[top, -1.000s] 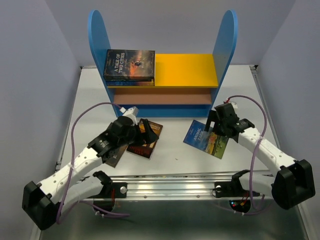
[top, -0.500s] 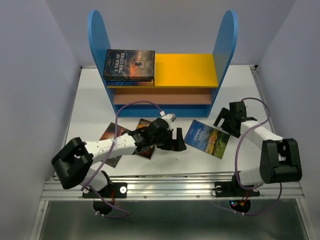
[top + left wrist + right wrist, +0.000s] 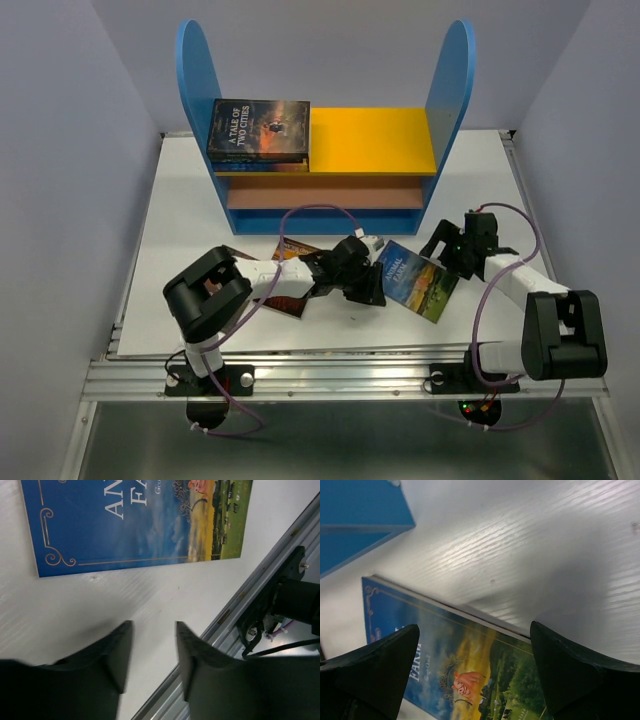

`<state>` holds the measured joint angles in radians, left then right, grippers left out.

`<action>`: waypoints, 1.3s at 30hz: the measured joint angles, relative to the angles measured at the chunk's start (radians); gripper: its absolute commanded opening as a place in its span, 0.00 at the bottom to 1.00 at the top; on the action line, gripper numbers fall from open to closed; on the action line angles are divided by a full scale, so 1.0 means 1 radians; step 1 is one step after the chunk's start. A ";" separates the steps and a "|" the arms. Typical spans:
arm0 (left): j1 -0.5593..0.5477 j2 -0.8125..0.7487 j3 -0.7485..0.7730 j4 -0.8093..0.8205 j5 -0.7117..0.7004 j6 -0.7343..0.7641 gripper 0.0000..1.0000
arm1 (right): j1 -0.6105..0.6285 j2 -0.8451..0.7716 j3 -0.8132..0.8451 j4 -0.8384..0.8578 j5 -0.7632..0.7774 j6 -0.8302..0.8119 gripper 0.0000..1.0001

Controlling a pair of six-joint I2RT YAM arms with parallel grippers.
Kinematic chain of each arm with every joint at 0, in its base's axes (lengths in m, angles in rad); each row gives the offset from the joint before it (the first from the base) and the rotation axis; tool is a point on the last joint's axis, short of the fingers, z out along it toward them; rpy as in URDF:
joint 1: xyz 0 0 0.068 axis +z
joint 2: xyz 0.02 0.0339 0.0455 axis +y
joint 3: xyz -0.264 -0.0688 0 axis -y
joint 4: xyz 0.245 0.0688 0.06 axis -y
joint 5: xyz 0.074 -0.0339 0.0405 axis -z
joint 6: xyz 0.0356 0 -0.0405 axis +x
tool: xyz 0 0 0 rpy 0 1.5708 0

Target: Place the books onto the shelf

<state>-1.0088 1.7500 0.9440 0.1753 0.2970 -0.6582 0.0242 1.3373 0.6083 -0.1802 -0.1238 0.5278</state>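
Black left gripper (image 3: 153, 627) half-open, empty, beside blue book (image 3: 135, 525).

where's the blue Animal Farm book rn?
Top view: the Animal Farm book lies flat on the table, right of centre, before the shelf, between the left gripper and the right gripper.

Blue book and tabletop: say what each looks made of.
Blue book: paperback, printed card cover, seemingly glossy; a thin pale page edge shows along its side in the right wrist view. Tabletop: white board with fine parallel ridges and a soft sheen, perhaps laminate or painted wood; cannot tell which.
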 measured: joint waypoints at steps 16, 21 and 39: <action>0.001 0.127 0.153 -0.155 -0.037 0.007 0.25 | -0.026 -0.113 -0.094 -0.022 -0.337 -0.027 0.65; 0.001 0.127 0.159 -0.185 -0.041 0.006 0.24 | -0.032 -0.148 -0.079 -0.022 -0.414 -0.029 0.53; 0.018 0.132 0.169 -0.195 -0.050 0.023 0.24 | -0.023 -0.208 -0.055 -0.131 -0.587 -0.039 0.01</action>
<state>-0.9909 1.8820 1.1133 -0.0196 0.2470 -0.6357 0.0013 1.1290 0.5529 -0.3111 -0.7109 0.4889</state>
